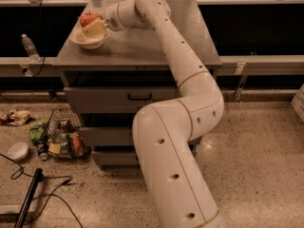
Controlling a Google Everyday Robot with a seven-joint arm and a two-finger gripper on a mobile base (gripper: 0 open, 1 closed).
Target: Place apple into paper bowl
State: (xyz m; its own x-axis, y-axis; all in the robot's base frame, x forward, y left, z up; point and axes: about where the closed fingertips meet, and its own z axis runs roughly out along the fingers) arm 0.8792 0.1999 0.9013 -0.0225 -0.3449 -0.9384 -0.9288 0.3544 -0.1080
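Observation:
The red-orange apple (87,19) is in my gripper (91,25), whose yellowish fingers (95,28) are opening around it. The apple hangs right over the cream paper bowl (89,40), which sits at the far left of the grey cabinet top (142,46). The apple is just above the bowl's rim; I cannot tell whether it touches the bowl. My white arm reaches from the lower middle of the view up and left to the bowl.
The cabinet has drawers (128,98) below its top. On the floor at left lie a wire basket of cans and packets (64,139), a small white bowl (18,151), a wrapper (15,117) and a black cable (33,194). A water bottle (29,46) stands on the left ledge.

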